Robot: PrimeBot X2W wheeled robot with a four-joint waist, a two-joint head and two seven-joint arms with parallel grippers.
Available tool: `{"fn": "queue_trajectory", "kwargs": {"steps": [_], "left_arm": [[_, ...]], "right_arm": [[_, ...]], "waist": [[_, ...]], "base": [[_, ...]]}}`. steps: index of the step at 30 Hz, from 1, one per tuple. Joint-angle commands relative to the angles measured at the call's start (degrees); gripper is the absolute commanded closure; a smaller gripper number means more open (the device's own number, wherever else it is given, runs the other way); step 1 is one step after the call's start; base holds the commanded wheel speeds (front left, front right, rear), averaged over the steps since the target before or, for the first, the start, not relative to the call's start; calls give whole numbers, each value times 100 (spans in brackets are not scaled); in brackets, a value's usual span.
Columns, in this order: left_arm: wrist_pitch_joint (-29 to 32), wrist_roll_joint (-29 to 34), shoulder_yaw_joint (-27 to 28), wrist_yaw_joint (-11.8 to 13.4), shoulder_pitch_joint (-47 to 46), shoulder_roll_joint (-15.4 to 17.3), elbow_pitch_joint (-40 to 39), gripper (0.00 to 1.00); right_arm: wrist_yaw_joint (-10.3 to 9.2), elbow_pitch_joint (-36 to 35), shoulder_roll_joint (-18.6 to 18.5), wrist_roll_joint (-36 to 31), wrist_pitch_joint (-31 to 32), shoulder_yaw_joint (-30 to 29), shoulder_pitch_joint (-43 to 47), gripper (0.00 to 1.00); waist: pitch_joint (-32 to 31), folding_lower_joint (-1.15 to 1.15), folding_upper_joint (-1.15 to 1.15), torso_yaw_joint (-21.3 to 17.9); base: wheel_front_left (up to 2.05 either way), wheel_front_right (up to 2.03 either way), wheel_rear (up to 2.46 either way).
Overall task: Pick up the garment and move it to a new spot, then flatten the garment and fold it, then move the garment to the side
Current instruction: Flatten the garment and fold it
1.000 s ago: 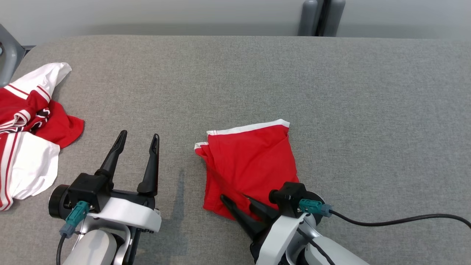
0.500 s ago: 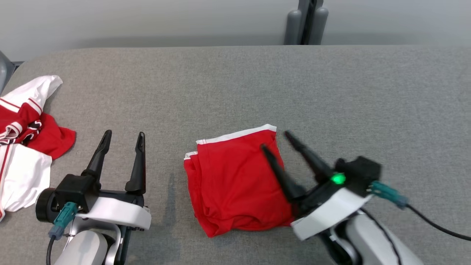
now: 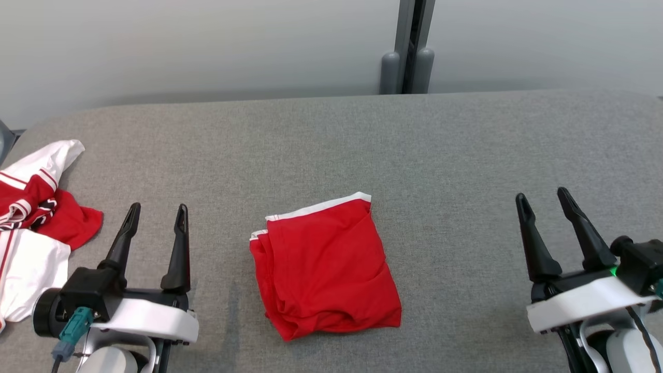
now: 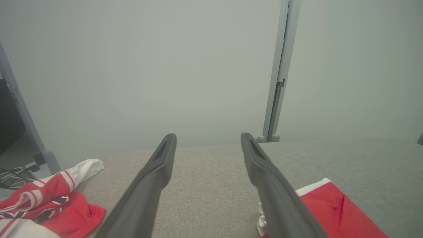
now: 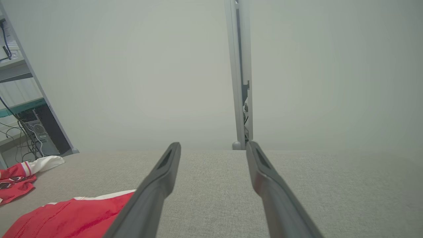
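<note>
The right gripper (image 3: 541, 195) has let go of the folded red shorts (image 3: 323, 269) and pulled back to 4 o'clock, jaws spread and empty like those of the left gripper (image 3: 158, 207) at 8 o'clock — the shorts lie centred on the grey table (image 3: 466, 155), probably awaiting the sideways move.

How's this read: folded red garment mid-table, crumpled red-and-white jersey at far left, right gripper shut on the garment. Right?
Not quite. The right gripper is open and apart from the folded red garment, off to its right, as the head view shows. The rest holds.
</note>
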Motion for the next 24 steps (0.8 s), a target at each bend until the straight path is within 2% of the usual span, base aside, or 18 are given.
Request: {"fn": "queue_trajectory", "kwargs": {"steps": [1, 9, 24], "left_arm": [[23, 28, 11, 32, 74, 35, -16, 0], [215, 109, -144, 89, 465, 244, -177, 0], [307, 58, -114, 181, 800, 463, -346, 0]], "right_arm": [[1, -65, -14, -37, 55, -71, 99, 0], [1, -273, 33, -165, 385, -341, 678, 0], [1, -430, 94, -267, 593, -528, 1038, 0]], "waist": [[-95, 0, 0, -23], [-623, 0, 0, -27], [-895, 0, 0, 44]], "base": [[0, 0, 0], [0, 0, 0], [0, 0, 0]]}}
